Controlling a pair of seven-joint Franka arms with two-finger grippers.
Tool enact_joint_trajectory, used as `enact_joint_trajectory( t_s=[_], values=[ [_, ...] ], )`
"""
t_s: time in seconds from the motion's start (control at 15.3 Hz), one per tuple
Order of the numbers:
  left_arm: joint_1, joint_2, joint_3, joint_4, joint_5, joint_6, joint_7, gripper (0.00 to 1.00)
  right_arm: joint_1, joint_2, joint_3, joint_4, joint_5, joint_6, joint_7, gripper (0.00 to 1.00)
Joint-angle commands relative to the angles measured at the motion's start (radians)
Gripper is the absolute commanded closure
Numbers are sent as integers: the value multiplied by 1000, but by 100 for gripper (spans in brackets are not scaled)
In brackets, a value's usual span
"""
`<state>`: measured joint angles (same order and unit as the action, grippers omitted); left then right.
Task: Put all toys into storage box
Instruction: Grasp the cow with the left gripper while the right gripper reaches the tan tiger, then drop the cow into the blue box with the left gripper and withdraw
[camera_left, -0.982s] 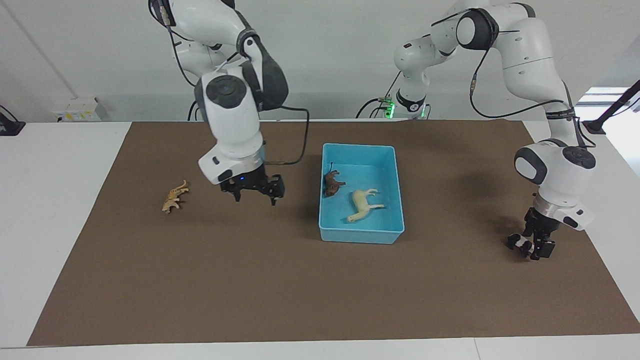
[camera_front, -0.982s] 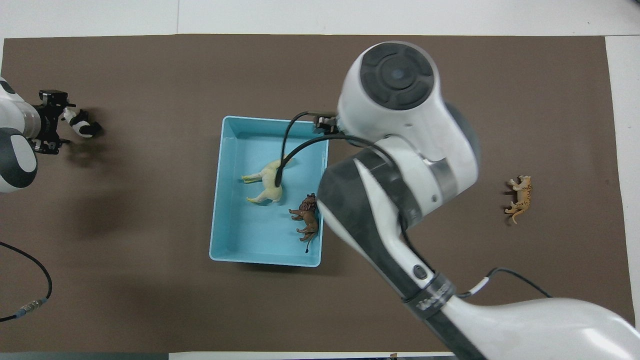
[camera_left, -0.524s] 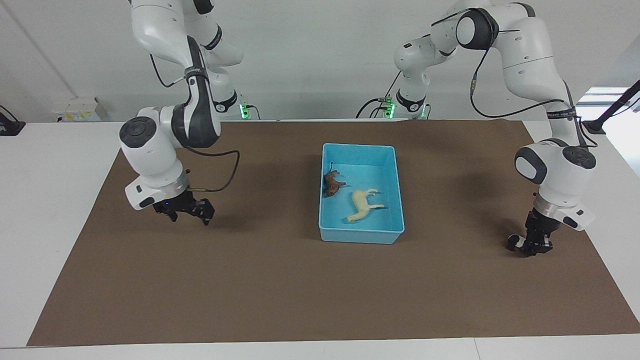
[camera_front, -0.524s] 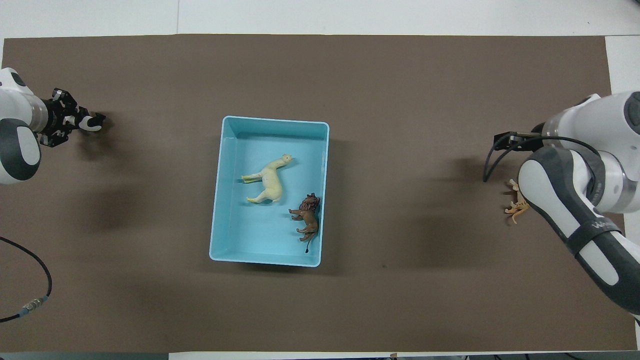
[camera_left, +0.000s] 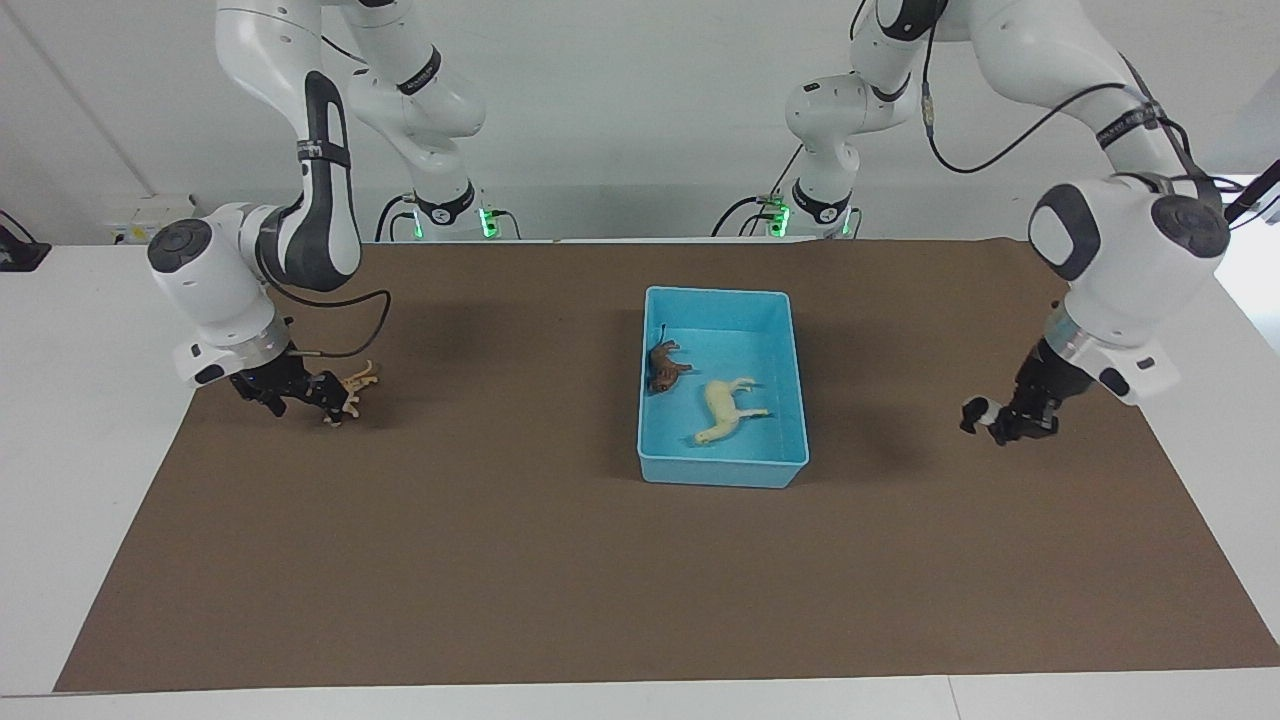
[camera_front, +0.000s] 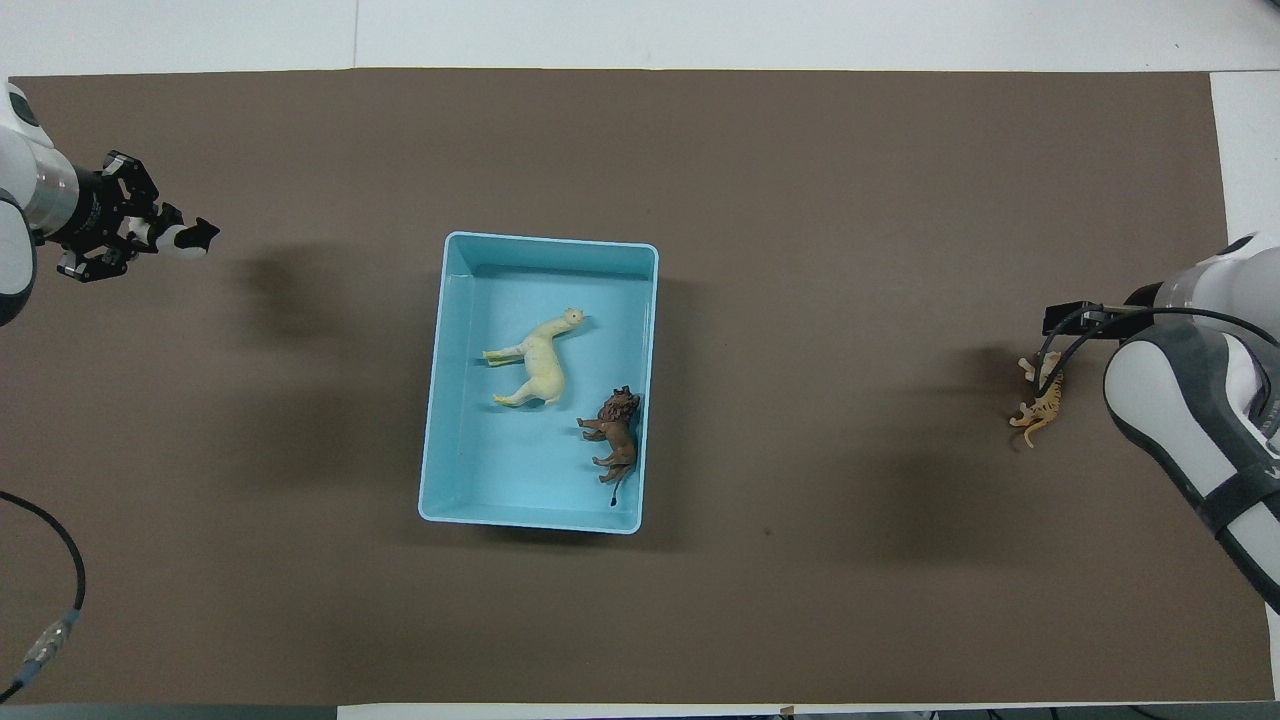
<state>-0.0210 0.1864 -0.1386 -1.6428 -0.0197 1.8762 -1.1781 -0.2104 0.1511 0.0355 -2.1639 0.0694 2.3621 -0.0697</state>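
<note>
Toys first, starting nearest the robots: the brown lion (camera_left: 667, 366) and the cream horse (camera_left: 728, 410) already lie in the storage box (camera_left: 722, 474) mid-table, lion against the wall toward the right arm's end. Two are still out. The left gripper (camera_left: 1020, 420) is up off the mat at its own end of the table, fingers pinched on the panda (camera_left: 976, 413). The right gripper (camera_left: 300, 392) is down at the striped tiger (camera_left: 350, 391) on the mat at its end, can't tell if it's closed on it yet. So it's the carry step: I'd guess the panda needs swinging over the box and dropping, and the tiger needs a firm pinch.
</note>
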Motion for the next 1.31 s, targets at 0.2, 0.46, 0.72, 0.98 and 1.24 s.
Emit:
enact_joint_trajectory(
  t_s=[0.2, 0.46, 0.72, 0.98, 1.24],
  values=[
    [-336, -134, 19, -427, -12, 428, -311, 94, 19, -59, 4, -203, 27, 209, -61, 0],
    [-350, -154, 22, -474, -12, 456, -308, 0, 11, -73, 6, -246, 27, 226, -91, 0],
    [-343, -165, 28, -379, -5, 292, -286, 0, 8, -59, 6, -289, 30, 327, -91, 87],
    [-202, -217, 37, -217, 7, 14, 34, 0, 41, -55, 7, -260, 30, 321, -84, 100],
    [-65, -278, 39, -181, 7, -158, 445, 0, 141, -70, 14, -43, 30, 28, 34, 100]
  ],
)
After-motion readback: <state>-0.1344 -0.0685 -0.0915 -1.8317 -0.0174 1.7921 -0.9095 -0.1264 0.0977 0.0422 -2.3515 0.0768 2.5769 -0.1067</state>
